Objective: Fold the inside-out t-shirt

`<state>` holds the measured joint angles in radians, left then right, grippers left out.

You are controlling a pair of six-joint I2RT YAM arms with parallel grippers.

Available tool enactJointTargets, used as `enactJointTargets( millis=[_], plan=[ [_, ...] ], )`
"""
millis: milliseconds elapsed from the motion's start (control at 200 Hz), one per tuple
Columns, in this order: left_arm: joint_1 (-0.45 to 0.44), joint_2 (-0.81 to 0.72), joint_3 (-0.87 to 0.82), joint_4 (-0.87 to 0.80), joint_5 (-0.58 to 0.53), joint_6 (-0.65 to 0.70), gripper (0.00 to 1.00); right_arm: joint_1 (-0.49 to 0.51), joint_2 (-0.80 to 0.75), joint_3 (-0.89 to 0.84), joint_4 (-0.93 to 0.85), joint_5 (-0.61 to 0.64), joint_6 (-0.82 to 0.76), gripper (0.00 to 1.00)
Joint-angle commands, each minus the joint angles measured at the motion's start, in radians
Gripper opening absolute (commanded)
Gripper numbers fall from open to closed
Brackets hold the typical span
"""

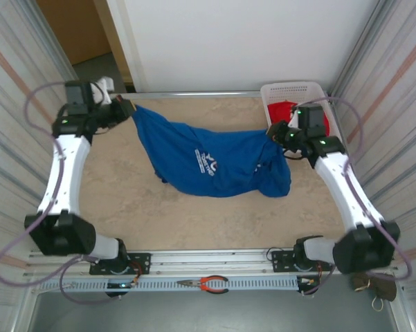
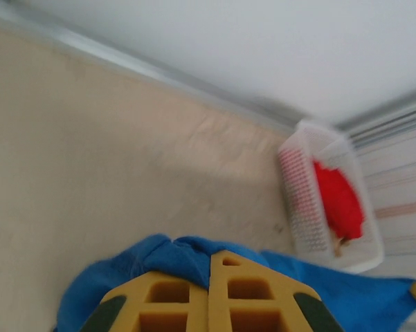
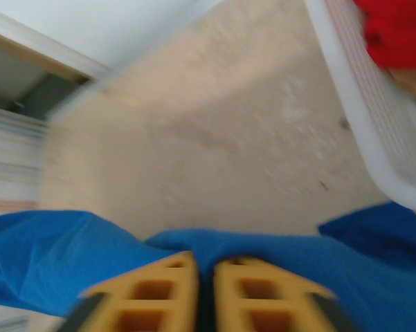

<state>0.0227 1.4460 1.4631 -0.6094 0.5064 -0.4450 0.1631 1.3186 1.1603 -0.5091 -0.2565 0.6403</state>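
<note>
The inside-out t-shirt [image 1: 208, 162], royal blue with white lettering, hangs stretched across the far half of the table between my two grippers. My left gripper [image 1: 128, 109] is at the far left, and its yellow fingers [image 2: 256, 290] are pressed together on a bunched edge of the t-shirt [image 2: 152, 259]. My right gripper [image 1: 275, 133] is at the far right beside the basket. Its fingers [image 3: 263, 290] stand slightly apart with a narrow dark gap between them, and a fold of the t-shirt [image 3: 55, 256] still lies over their tips. The right wrist view is blurred.
A white basket [image 1: 291, 90] with a red garment [image 1: 284, 111] in it stands at the far right corner, close to my right gripper. Red-handled pliers [image 1: 208, 283] lie on the rail by the arm bases. Corrugated walls close in both sides.
</note>
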Motion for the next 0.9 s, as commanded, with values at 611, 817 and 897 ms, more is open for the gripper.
enactJointTargets(
  millis=[611, 817, 897],
  plan=[
    [-0.093, 0.014, -0.244, 0.071, -0.052, 0.025, 0.03, 0.691, 0.276, -0.102, -0.049, 0.461, -0.015, 0.61],
    [-0.093, 0.008, -0.246, 0.071, -0.048, 0.026, 0.03, 0.708, 0.4, -0.034, -0.016, 0.458, 0.015, 0.63],
    [-0.094, 0.007, -0.245, 0.071, -0.044, 0.025, 0.02, 0.707, 0.447, -0.007, -0.018, 0.483, 0.03, 0.65]
  ],
)
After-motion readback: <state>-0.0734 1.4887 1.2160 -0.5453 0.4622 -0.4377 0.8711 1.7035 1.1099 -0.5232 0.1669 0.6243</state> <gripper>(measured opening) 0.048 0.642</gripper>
